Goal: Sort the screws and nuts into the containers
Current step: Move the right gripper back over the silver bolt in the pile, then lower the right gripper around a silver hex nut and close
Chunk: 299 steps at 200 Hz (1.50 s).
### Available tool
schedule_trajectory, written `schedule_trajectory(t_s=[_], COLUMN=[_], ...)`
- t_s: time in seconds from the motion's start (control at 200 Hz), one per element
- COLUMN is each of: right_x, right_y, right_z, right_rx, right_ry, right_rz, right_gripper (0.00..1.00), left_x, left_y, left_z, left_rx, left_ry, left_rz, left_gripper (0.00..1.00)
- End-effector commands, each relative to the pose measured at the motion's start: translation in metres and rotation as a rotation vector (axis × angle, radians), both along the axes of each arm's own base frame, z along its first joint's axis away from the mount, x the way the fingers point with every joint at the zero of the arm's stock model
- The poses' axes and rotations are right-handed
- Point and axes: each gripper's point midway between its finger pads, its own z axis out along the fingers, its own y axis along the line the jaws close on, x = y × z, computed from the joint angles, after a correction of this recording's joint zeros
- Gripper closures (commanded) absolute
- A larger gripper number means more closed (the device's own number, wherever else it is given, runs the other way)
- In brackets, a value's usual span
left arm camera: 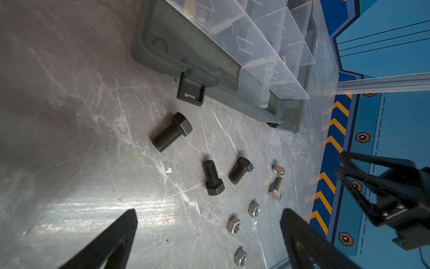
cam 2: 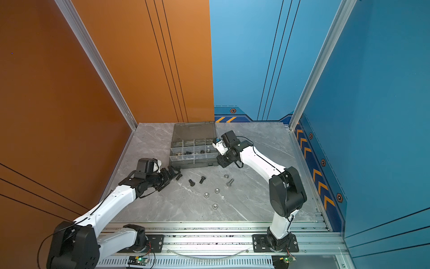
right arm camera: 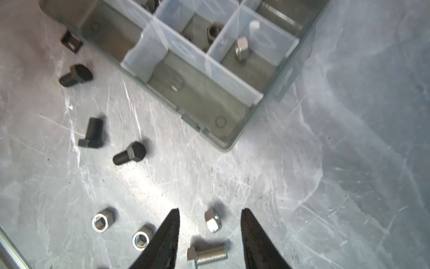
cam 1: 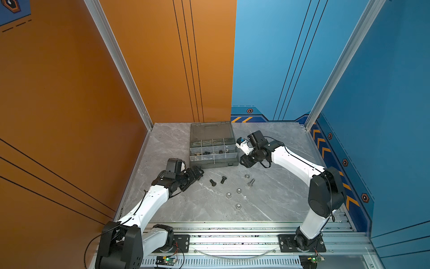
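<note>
- The organiser case is seen at the far middle of the table in both top views; its smoky lid is raised on the 12 o'clock side; the compartments are ranged in rows behind the front wall.
- In the right wrist view a silver nut and a black nut are shown in neighbouring compartments; the other small parts in the case cannot be told apart.
- Three black bolts are laid loose on the table at 6 o'clock of the case; one of them is found just beside the case latch, close to the left gripper.
- A silver bolt is placed at 3 o'clock of the black bolts; four loose silver nuts are scattered near it, one at its 11 o'clock, three at its 7 o'clock.
- The left gripper is held low at 7 o'clock of the case; its jaws are spread wide; nothing is held between them.
- The right gripper is held at 4 o'clock of the case; its jaws are parted; nothing is clasped; the silver bolt and one nut are seen on the table through the gap.
</note>
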Motion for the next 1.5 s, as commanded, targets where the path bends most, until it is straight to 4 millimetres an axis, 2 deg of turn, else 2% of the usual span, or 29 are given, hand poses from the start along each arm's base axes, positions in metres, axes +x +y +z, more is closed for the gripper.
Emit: schedule_trajectory(t_s=[0.0, 0.285, 0.476, 0.846, 1.021, 1.492], right_x=[-0.018, -0.035, -0.039, -0.037, -0.036, -0.023], right_y=[-0.019, -0.032, -0.027, -0.018, -0.020, -0.012], right_z=[-0.010, -0.055, -0.072, -0.087, -0.097, -0.100], right_rx=[-0.047, -0.118, -0.120, -0.121, -0.142, -0.133], right_ry=[0.052, 0.175, 0.206, 0.236, 0.248, 0.226], right_rz=[0.007, -0.025, 0.016, 0.044, 0.043, 0.032], right_gripper=[0.53, 0.52, 0.52, 0.53, 0.54, 0.57], left_x=[0.002, 0.000, 0.000, -0.001, 0.000, -0.002], left_y=[0.000, 0.000, 0.000, 0.001, 0.001, 0.002], left_z=[0.004, 0.003, 0.003, 0.000, 0.000, -0.001], left_rx=[-0.018, -0.017, -0.016, -0.014, -0.013, -0.012], left_ry=[-0.008, -0.004, -0.003, 0.001, 0.004, 0.002], left_rz=[-0.003, -0.003, -0.002, 0.003, 0.005, 0.008], left_gripper=[0.02, 0.02, 0.02, 0.02, 0.02, 0.02])
